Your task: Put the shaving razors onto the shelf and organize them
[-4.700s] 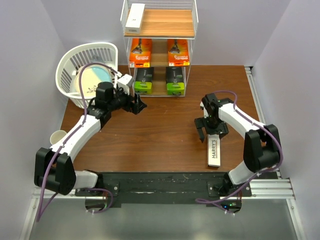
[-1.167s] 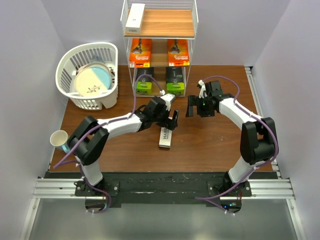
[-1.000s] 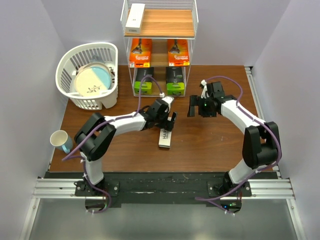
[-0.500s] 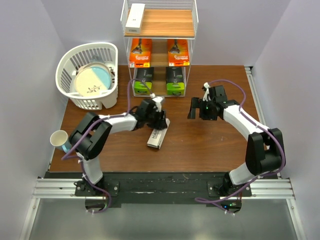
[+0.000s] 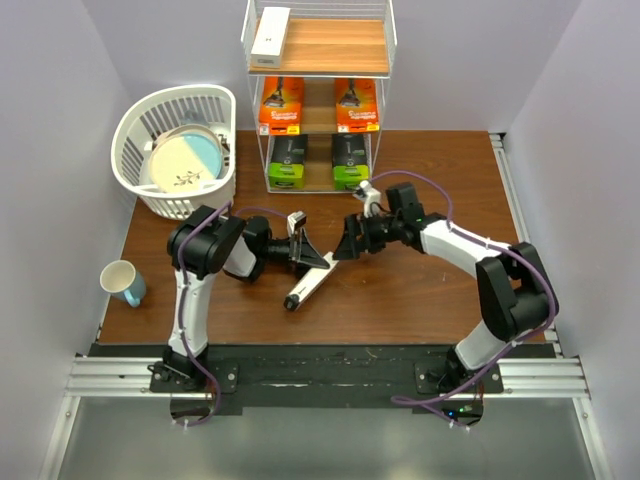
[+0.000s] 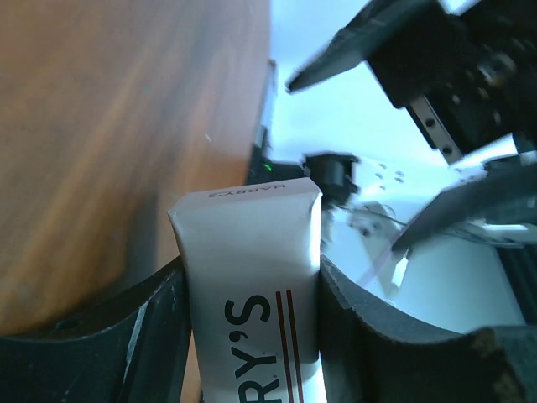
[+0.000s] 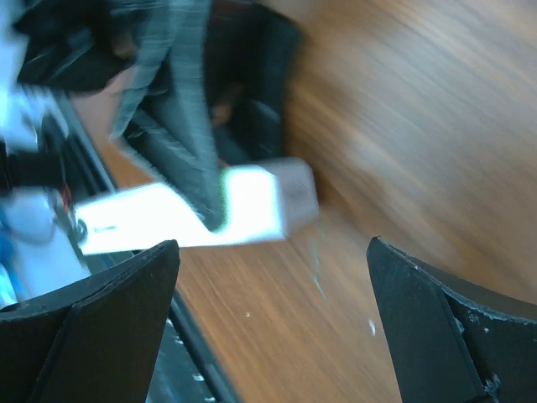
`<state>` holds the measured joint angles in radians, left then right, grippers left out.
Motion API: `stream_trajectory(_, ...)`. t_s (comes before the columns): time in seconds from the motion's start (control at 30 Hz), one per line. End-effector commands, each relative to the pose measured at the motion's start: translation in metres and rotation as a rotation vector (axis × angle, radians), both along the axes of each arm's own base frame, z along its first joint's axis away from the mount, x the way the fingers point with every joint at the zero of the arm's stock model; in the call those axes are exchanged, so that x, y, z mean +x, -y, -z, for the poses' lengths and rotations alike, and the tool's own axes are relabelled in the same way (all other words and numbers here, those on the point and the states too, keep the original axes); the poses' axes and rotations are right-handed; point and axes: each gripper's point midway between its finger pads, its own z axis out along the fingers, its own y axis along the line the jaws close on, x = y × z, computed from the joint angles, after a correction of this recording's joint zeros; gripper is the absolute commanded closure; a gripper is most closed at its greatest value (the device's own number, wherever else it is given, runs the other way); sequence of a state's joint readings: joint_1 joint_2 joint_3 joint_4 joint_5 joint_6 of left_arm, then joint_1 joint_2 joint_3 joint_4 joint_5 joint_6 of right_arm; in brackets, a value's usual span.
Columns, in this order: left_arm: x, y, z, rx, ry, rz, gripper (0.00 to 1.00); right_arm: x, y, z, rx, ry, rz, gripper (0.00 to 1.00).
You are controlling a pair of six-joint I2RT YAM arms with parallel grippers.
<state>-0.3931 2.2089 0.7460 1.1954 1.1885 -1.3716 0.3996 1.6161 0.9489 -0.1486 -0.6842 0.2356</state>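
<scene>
The long white HARRY'S razor box (image 5: 307, 285) is tilted over the table's middle, and my left gripper (image 5: 312, 258) is shut on its upper end. In the left wrist view the box (image 6: 252, 277) sits squeezed between both black fingers (image 6: 159, 336). My right gripper (image 5: 350, 240) stands open just right of that end; the right wrist view shows the box (image 7: 243, 210) ahead of its spread fingers (image 7: 453, 327). On the shelf (image 5: 330, 45) lie a white box (image 5: 270, 32), two orange boxes (image 5: 281, 105) and two black-and-green packs (image 5: 287, 160).
A white slatted basket (image 5: 215, 100) holding a plate stands at the back left. A mug (image 5: 122, 280) sits at the table's left edge. The shelf stands at the back centre, close behind both grippers.
My left gripper closed on the HARRY'S box, then swung it so it tilts down to the left. The left arm folded back. My right gripper moved left toward the box's end.
</scene>
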Motion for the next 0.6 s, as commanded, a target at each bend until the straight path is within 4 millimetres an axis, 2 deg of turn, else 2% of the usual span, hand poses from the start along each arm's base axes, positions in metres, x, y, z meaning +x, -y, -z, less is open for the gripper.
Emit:
stream_trajectory(0.0, -0.016, -0.005, -0.076, -0.251, 0.438, 0.138, 0.44, 0.025, -0.019, -0.055, 0.021, 0.442, -0.257, 0.01)
stream_trajectory(0.03, -0.017, -0.006, -0.076, -0.249, 0.432, 0.149, 0.44, 0.028, -0.021, -0.065, 0.027, 0.500, -0.305, 0.01)
stream_trajectory(0.07, -0.018, -0.006, -0.077, -0.248, 0.423, 0.155, 0.43, 0.030, -0.019, -0.066, 0.005, 0.587, -0.377, 0.01)
stream_trajectory(0.17, -0.024, -0.009, -0.075, -0.237, 0.409, 0.187, 0.43, 0.027, -0.018, -0.069, 0.010, 0.696, -0.517, 0.01)
stream_trajectory(0.2, -0.026, -0.009, -0.076, -0.237, 0.406, 0.190, 0.43, 0.020, -0.015, -0.060, 0.005, 0.666, -0.557, 0.01)
stream_trajectory(0.33, -0.029, -0.010, -0.085, -0.242, 0.422, 0.205, 0.43, 0.016, -0.024, -0.064, 0.073, 0.701, -0.650, 0.01)
stream_trajectory(0.37, -0.028, -0.009, -0.088, -0.244, 0.420, 0.206, 0.43, 0.013, -0.026, -0.064, 0.088, 0.736, -0.702, 0.01)
stream_trajectory(0.4, -0.028, -0.009, -0.092, -0.248, 0.427, 0.206, 0.42, 0.000, -0.025, -0.064, 0.132, 0.696, -0.740, 0.01)
stream_trajectory(0.47, -0.028, -0.009, -0.096, -0.251, 0.437, 0.212, 0.41, -0.005, -0.029, -0.063, 0.160, 0.736, -0.822, 0.01)
stream_trajectory(0.5, -0.029, -0.009, -0.100, -0.254, 0.448, 0.217, 0.41, -0.020, -0.028, -0.061, 0.186, 0.684, -0.855, 0.01)
stream_trajectory(0.57, -0.031, -0.009, -0.101, -0.253, 0.447, 0.221, 0.40, -0.024, -0.029, -0.058, 0.202, 0.735, -0.940, 0.01)
